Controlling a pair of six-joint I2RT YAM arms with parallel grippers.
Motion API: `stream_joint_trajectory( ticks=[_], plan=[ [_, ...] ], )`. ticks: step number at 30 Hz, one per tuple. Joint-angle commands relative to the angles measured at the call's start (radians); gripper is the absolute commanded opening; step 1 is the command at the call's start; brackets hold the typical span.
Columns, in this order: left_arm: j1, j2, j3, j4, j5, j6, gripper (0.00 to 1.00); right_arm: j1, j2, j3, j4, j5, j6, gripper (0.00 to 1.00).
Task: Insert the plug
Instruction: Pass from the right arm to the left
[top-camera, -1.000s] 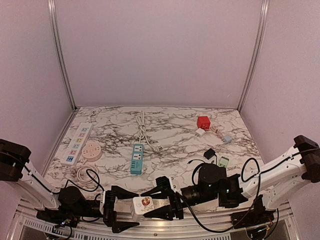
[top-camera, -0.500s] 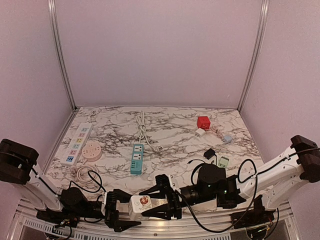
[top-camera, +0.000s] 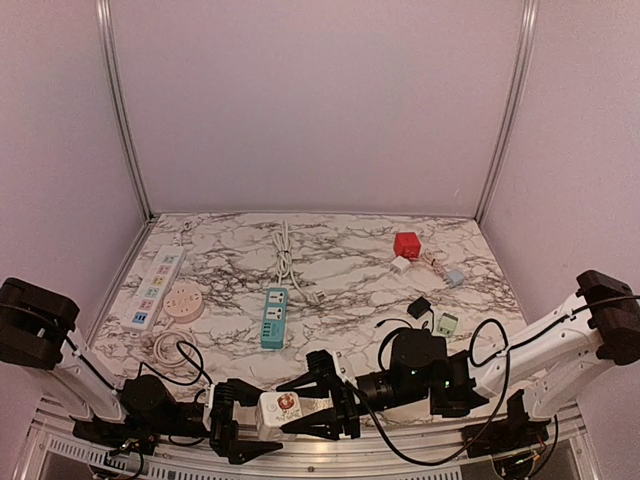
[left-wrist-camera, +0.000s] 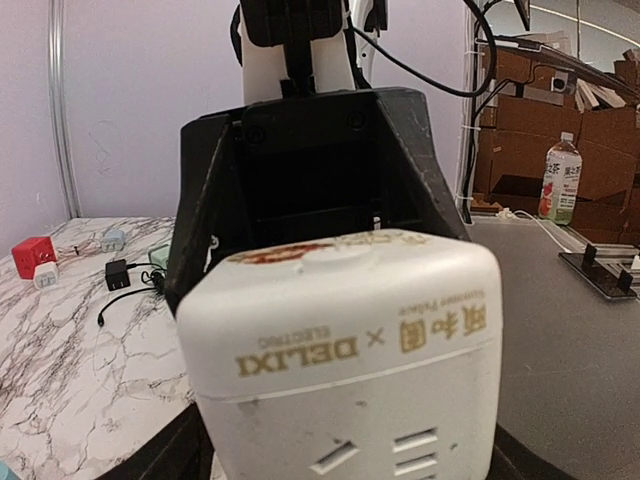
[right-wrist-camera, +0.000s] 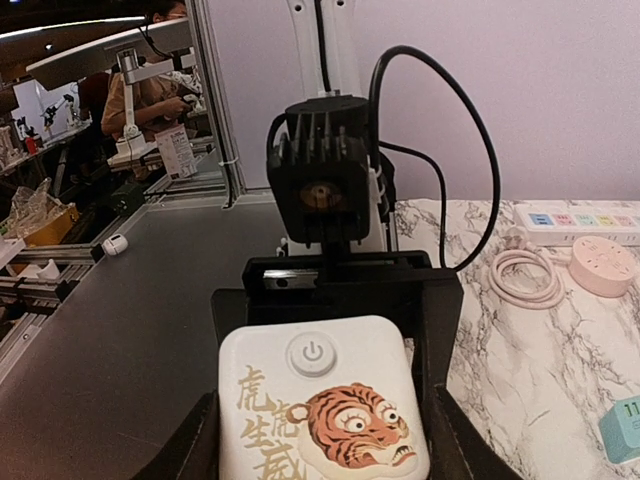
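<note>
White socket block (right-wrist-camera: 320, 400), in R gripper (top-camera: 287, 411) (clamped)

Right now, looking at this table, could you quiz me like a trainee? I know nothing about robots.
1. True or false: the red cube sits on the far right part of the marble table.
2. Which picture is on the white power block that the right gripper holds? A tiger; B fish; C flower.
3. What colour is the power strip lying mid-table?
Key: 1 true; 2 A; 3 teal.
</note>
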Motion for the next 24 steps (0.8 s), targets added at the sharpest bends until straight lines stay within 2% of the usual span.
stream_joint_trajectory(
  ticks=[1, 5, 9, 14, 17, 18, 20, 21, 22, 24],
  plan=[
    [-0.007, 0.02, 0.01, 0.096, -0.003, -0.002, 0.83, 0.001, 0.011, 0.054, 0.026, -0.017, -0.007, 0.0],
    [-0.007, 0.026, 0.012, 0.098, -0.009, -0.002, 0.79, 0.001, 0.016, 0.058, 0.023, -0.02, -0.008, 0.0],
    [-0.007, 0.028, 0.009, 0.104, -0.016, -0.002, 0.58, 0.004, 0.019, 0.061, 0.02, -0.025, -0.011, 0.0],
    [-0.007, 0.028, -0.001, 0.123, -0.025, -0.003, 0.57, 0.009, 0.04, 0.079, -0.005, -0.041, -0.024, 0.0],
    [-0.007, 0.028, -0.002, 0.127, -0.029, -0.003, 0.53, 0.014, 0.057, 0.097, -0.025, -0.054, -0.031, 0.0],
    [-0.007, 0.028, -0.002, 0.128, -0.028, -0.003, 0.54, 0.016, 0.062, 0.102, -0.031, -0.057, -0.034, 0.0],
    [-0.007, 0.028, -0.002, 0.127, -0.024, -0.002, 0.65, 0.018, 0.067, 0.108, -0.037, -0.059, -0.038, 0.01],
    [-0.007, 0.028, -0.002, 0.126, -0.026, -0.002, 0.67, 0.019, 0.069, 0.109, -0.038, -0.06, -0.039, 0.01],
    [-0.007, 0.027, -0.002, 0.125, -0.025, -0.002, 0.67, 0.019, 0.07, 0.11, -0.039, -0.06, -0.039, 0.01],
    [-0.007, 0.026, -0.003, 0.126, -0.026, -0.002, 0.6, 0.019, 0.068, 0.11, -0.039, -0.06, -0.04, 0.01]
  ],
)
